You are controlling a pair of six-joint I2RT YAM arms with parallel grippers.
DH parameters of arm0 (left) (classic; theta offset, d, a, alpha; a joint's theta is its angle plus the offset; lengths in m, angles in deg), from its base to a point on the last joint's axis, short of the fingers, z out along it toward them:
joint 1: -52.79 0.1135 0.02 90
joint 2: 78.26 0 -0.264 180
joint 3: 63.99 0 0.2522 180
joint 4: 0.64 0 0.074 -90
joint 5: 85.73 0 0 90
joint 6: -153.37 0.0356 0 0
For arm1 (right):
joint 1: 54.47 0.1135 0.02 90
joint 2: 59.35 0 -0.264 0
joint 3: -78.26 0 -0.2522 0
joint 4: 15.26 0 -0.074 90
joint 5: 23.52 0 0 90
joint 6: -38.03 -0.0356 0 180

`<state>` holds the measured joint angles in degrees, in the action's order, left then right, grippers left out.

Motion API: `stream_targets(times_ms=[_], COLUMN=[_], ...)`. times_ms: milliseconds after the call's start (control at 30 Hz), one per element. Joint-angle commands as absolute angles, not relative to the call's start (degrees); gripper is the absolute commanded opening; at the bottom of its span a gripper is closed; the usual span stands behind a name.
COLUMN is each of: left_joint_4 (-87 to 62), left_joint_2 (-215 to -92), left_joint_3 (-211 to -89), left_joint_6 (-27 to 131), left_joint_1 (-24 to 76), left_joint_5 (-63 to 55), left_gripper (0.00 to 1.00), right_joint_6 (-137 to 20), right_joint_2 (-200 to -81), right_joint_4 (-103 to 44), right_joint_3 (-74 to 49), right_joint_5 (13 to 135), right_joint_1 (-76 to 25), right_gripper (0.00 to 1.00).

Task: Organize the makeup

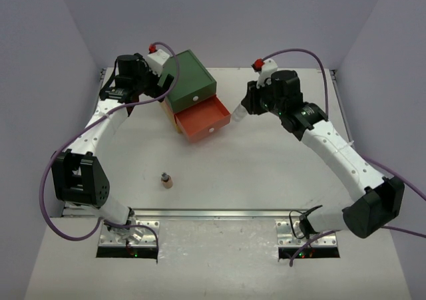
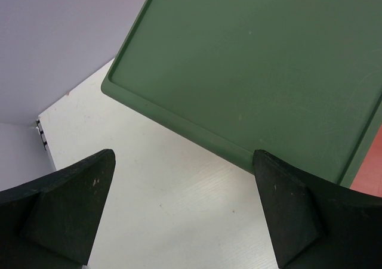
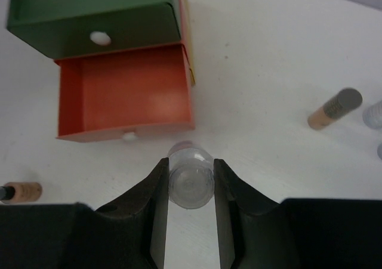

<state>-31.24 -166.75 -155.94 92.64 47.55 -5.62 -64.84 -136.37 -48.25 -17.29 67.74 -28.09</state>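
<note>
Clamped between the right jaws, a clear bottle [image 3: 191, 182] hangs just before the pulled-out orange drawer [image 3: 125, 96], seemingly lined up for dropping in. Left jaws gape empty beside the green box top [image 2: 268, 60], probably ready to steady it. One tan bottle [image 3: 334, 109] waits well apart on the bench [image 3: 268, 54] for its turn.

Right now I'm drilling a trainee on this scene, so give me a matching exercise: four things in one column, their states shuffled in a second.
Things:
1. orange drawer
2. green drawer
3. clear bottle
4. left tool

States:
A. gripped in the right tool
B. fingers apart above the box's green top
C. pulled out, nothing inside
D. pushed in

Pairs: 1-C, 2-D, 3-A, 4-B
</note>
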Motion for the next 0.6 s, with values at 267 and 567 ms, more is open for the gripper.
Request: stream_targets(times_ms=[267,567], left_joint_4=[-31.9,-31.8], left_joint_2=[-167.5,-168.4], left_joint_3=[-156.1,-155.9], left_joint_6=[91.8,92.0], left_joint_1=[47.2,47.2], left_joint_5=[-5.0,-4.5], left_gripper=[1.0,1.0], right_joint_6=[-74.8,-80.0], right_joint_2=[-154.3,-161.6], right_joint_4=[-30.9,-23.4], right_joint_3=[-3.3,-6.1], right_joint_5=[78.5,81.6], right_joint_1=[-18.8,-17.9], right_gripper=[0.0,0.0])
